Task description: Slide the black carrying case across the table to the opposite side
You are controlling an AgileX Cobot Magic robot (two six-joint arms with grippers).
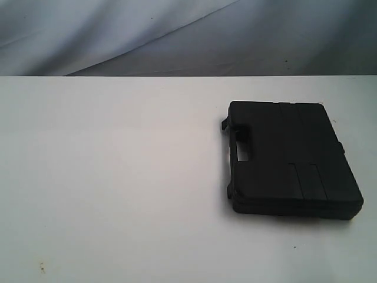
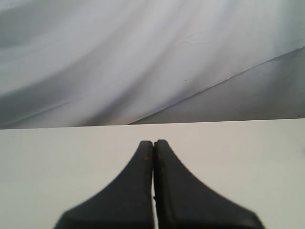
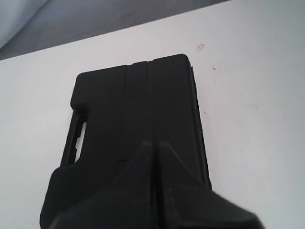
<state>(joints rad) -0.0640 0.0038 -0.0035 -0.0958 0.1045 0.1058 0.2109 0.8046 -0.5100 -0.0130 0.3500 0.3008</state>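
Note:
The black carrying case lies flat on the right part of the white table, its handle cut-out facing left. Neither arm shows in the exterior view. In the right wrist view the case fills the middle, and my right gripper points towards it from short of it with both fingers pressed together and nothing between them. My left gripper is shut too, over bare table, with the case out of its view.
A grey-white draped cloth hangs behind the table's far edge. Faint red specks mark the tabletop beside the case. A small speck sits near the front left.

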